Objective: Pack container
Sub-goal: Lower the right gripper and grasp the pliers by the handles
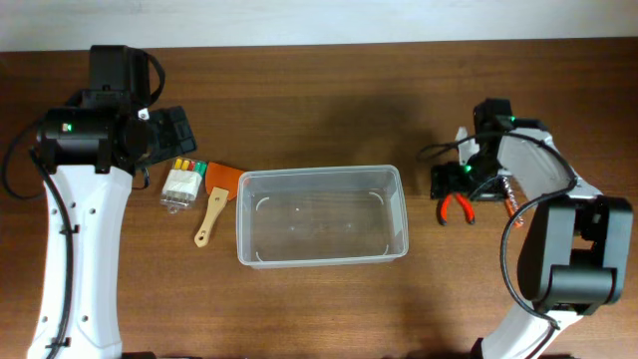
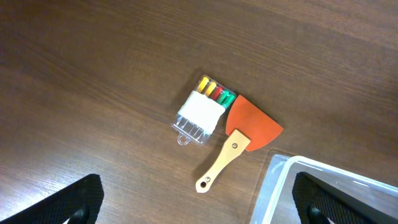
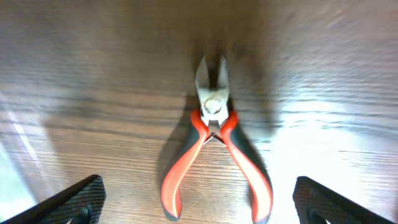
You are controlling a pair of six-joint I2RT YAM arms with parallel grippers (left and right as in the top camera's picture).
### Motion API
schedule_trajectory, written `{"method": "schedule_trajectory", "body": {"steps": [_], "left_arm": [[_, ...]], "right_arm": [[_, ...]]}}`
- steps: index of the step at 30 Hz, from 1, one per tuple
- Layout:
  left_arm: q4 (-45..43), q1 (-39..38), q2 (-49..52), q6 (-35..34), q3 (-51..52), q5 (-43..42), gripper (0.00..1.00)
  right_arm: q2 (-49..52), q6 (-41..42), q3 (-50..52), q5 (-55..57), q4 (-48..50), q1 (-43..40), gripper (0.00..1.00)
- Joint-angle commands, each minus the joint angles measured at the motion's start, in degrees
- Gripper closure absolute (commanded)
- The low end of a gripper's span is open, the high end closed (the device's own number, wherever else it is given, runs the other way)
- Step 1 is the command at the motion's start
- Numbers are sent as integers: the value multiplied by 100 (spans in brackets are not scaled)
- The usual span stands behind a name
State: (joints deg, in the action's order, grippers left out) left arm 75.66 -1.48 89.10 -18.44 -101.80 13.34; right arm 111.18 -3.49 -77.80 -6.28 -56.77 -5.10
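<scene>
The clear plastic container [image 1: 319, 172] sits empty in the middle of the table; its corner shows in the left wrist view [image 2: 273, 186]. My left gripper [image 1: 177, 130] [image 2: 199, 208] is open and empty, above a pack of coloured markers [image 1: 181, 183] [image 2: 202, 111] and an orange scraper with a wooden handle [image 1: 213, 204] [image 2: 245, 134], both left of the container. My right gripper [image 1: 451, 181] [image 3: 199, 202] is open and empty, hovering over red-handled pliers [image 1: 457, 207] [image 3: 214, 155] that lie on the table right of the container, between its fingers.
A small reddish tool [image 1: 510, 196] lies partly under the right arm, right of the pliers. The table's far edge runs along the top of the overhead view.
</scene>
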Motion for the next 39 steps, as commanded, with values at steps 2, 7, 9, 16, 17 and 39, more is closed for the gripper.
{"method": "schedule_trajectory", "body": {"steps": [2,7,9,16,17,39], "left_arm": [[-9,15,2,0,-39,-26,1],[-11,15,2,0,-39,-24,1],[-9,15,2,2,-39,-24,1],[28,15,2,2,-35,-22,1],[28,15,2,2,-35,-22,1],[2,15,2,0,-35,-24,1]], "right_arm": [[-334,-9,-326,157,-170,131,1],[-339,122,-249,205,-216,511,1],[-306,238,-223,313,-195,678,1],[-170,446,-223,439,-59,831,1],[-136,446,-221,435,-59,798,1],[-105,446,715,369,413,732,1]]}}
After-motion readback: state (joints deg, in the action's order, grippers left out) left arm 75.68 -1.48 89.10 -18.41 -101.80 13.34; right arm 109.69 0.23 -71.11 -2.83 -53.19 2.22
